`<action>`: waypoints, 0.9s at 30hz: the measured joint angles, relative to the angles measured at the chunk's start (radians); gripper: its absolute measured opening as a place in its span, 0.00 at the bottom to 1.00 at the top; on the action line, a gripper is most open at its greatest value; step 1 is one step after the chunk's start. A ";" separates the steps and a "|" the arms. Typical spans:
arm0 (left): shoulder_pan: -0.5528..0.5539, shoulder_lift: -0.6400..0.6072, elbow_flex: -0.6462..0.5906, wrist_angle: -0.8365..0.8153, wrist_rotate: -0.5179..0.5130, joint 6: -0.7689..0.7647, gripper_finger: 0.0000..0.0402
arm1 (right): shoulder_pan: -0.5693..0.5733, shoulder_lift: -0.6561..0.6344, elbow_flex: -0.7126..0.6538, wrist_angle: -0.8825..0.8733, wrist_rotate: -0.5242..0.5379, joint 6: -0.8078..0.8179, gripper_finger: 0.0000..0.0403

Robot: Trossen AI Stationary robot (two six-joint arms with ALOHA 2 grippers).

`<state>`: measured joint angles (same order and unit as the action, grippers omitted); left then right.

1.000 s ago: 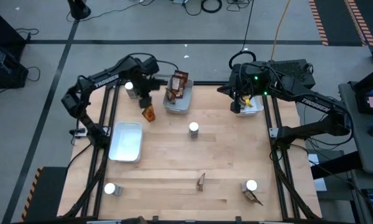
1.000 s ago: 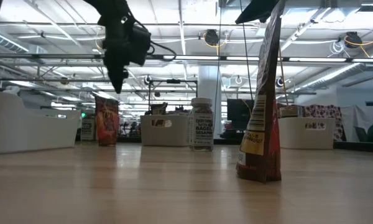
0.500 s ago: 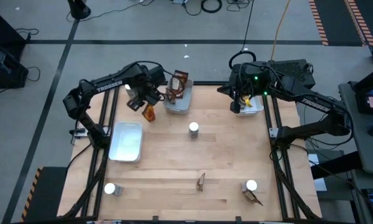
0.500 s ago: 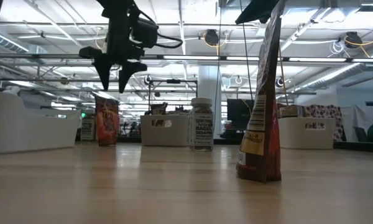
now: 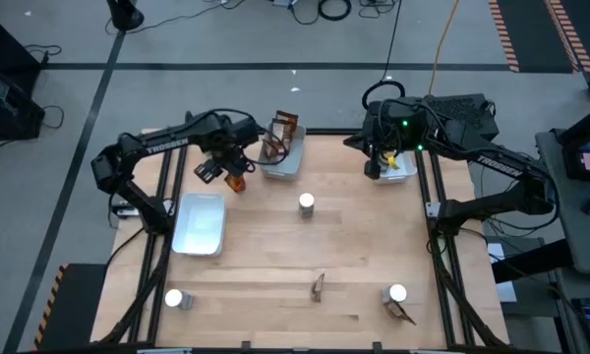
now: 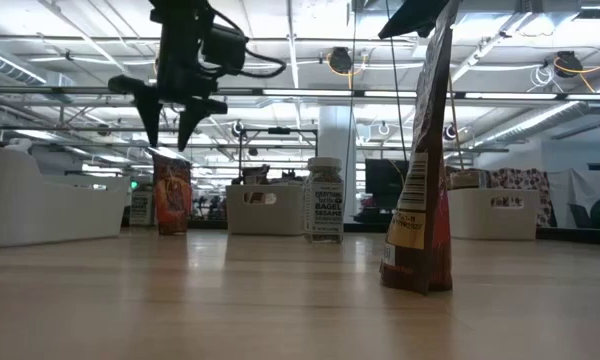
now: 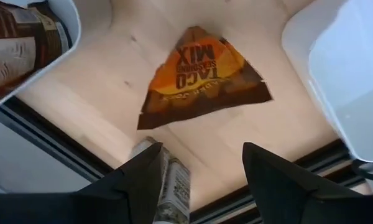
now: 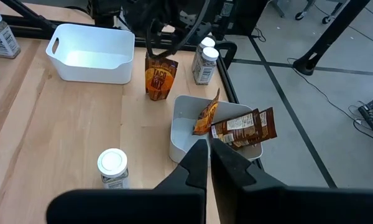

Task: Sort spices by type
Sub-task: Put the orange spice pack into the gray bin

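Tabletop (image 5: 275,246) of pale wood carries three trays, and we read them as the sorting bins, one per kind. The long white tray (image 5: 199,224) on the left side lies bare. The far middle tray (image 5: 280,165) already holds brown and orange packets (image 5: 281,131) leaning against its wall, so we judge it to be the packet bin. The far right tray (image 5: 401,169) is mostly hidden under the right arm.

The left gripper (image 5: 214,169) hangs above the taco seasoning packet (image 5: 236,180), which stands upright on the wood just beside the middle tray. Its fingers (image 7: 143,180) are spread apart with nothing between them, with the packet ahead of the fingertips in the wrist view. We take that as lining up for a pinch from above. A thin standing pouch offers little else to grip, and it could tip if nudged.

The right gripper (image 5: 379,162) waits over the far right corner, fingers pressed together and empty, well clear of the work.

Still loose are two packets near the front edge, one standing (image 5: 318,286) and one lying (image 5: 403,315). White-capped jars stand at the centre (image 5: 306,204), the front left (image 5: 175,298) and the front right (image 5: 396,293). Two more jars (image 8: 205,62) stand at the far edge behind the taco packet.
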<state>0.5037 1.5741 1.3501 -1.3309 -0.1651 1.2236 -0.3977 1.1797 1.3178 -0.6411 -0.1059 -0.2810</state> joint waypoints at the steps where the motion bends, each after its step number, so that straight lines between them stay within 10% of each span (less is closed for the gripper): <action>1: 0.000 -0.001 -0.010 0.014 -0.002 0.012 0.56 | 0.000 0.000 0.000 0.000 0.000 0.000 0.00; 27: 0.005 -0.002 -0.128 0.142 -0.020 0.201 0.56 | 0.000 0.000 0.000 0.001 0.000 -0.018 0.00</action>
<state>0.5083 1.5719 1.2218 -1.1884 -0.1848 1.4246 -0.3977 1.1797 1.3178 -0.6403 -0.1059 -0.2989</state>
